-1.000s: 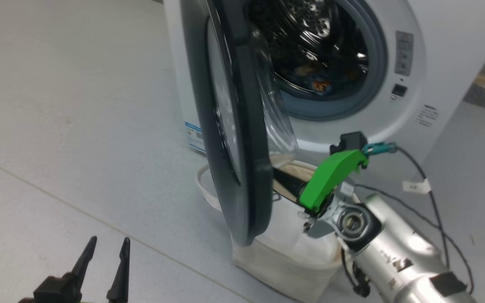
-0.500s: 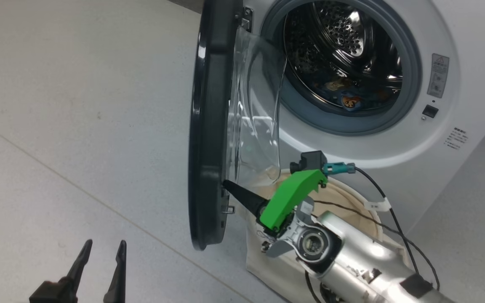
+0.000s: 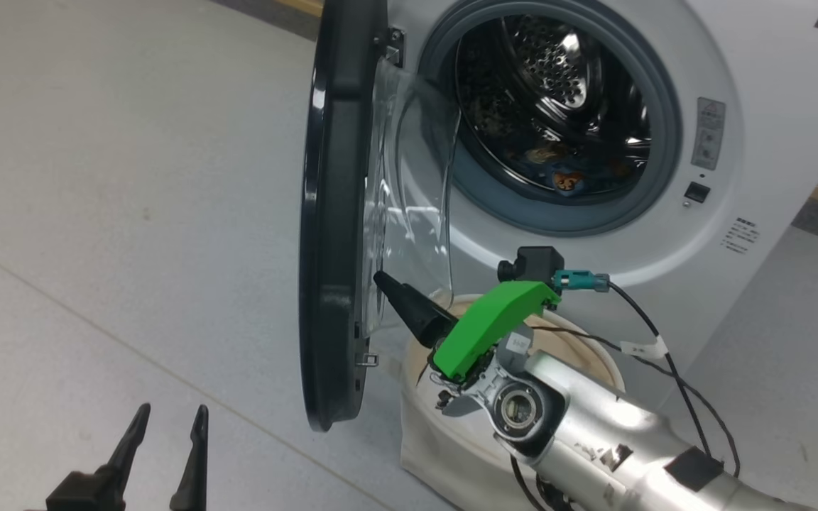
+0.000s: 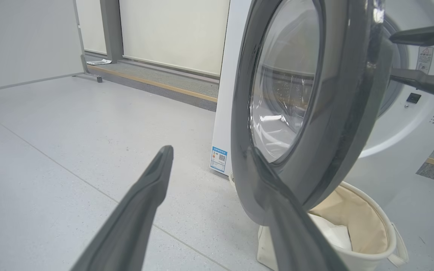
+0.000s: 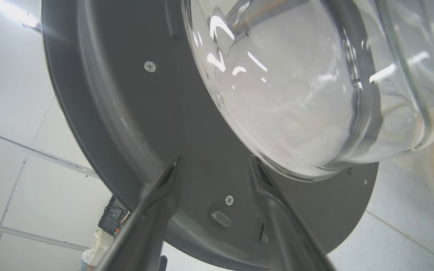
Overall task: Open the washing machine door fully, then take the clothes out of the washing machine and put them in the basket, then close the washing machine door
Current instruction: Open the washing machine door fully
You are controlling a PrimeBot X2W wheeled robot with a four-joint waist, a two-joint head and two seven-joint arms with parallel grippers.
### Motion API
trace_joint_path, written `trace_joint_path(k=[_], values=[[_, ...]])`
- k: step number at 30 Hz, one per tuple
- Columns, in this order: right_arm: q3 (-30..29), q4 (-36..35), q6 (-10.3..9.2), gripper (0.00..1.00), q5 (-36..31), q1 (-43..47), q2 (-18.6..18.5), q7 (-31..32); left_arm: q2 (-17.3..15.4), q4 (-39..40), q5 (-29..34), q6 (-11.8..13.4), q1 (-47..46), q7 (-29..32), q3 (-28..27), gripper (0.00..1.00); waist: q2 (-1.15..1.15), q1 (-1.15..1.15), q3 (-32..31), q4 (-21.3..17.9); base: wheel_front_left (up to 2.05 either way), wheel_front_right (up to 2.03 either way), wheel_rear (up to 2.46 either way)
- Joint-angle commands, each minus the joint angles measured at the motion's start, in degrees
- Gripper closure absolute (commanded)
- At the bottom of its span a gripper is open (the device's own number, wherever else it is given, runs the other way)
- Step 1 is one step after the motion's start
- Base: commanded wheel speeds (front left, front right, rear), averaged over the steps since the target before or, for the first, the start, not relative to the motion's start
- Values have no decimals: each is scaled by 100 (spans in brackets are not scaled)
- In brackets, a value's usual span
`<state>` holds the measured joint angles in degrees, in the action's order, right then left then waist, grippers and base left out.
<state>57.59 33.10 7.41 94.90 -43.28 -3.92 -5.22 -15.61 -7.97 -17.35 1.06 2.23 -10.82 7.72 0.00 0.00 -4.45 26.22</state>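
Observation:
The washing machine door (image 3: 331,213) stands edge-on and swung out from the white washing machine (image 3: 735,142). My right gripper (image 3: 384,280) is open, and its fingertips (image 5: 177,167) rest at the door's dark inner face (image 5: 134,113), just below the glass bowl (image 5: 296,94). Blue printed clothes (image 3: 562,177) lie in the bottom of the steel drum. The cream basket (image 3: 437,426) sits on the floor under the door and my right arm. My left gripper (image 3: 167,419) hangs open and empty at the lower left, facing the door's outer side (image 4: 337,113).
A flat white sheet (image 4: 333,233) lies inside the basket (image 4: 371,241). A cable (image 3: 672,369) trails from the right wrist's camera. Grey floor (image 3: 132,177) spreads to the left of the door. A step runs along the far wall (image 4: 156,81).
The door has swung further out from the opening, with my right gripper following on its inner side. The whole picture has shifted, so the camera moved. The left gripper has kept its place.

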Motion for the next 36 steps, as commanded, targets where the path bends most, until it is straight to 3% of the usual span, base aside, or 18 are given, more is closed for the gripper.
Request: trace_joint_path(k=[1,6,11,19,25,31,36], values=[[-37,-106,8,0,-143,-188,77,-150,-121,204,-49,21,-219,2,-193,0,0,0,-45,-47,0,0,0],[263,-50,8,0,-1011,-63,-254,-751,-185,218,-44,16,-222,68,-162,0,0,0,-172,-175,0,0,0],[336,19,8,0,-2155,90,-534,-966,-285,301,-86,74,-136,91,-266,0,0,0,-177,-434,0,0,0],[-1131,-567,8,0,-4519,979,-729,-976,-395,471,-190,148,22,104,-420,0,0,0,-90,-793,0,0,0],[-2160,-1114,8,0,-5905,1960,-661,-976,-463,581,-256,176,164,116,-493,0,0,0,-71,-925,0,0,0],[-2933,-1572,8,0,-6796,2751,-623,-977,-508,660,-313,208,277,144,-539,0,0,0,-61,-962,0,0,0],[-3365,-1914,8,0,-7154,3098,-568,-822,-539,676,-351,218,312,154,-554,0,0,0,-39,-979,0,0,0]])
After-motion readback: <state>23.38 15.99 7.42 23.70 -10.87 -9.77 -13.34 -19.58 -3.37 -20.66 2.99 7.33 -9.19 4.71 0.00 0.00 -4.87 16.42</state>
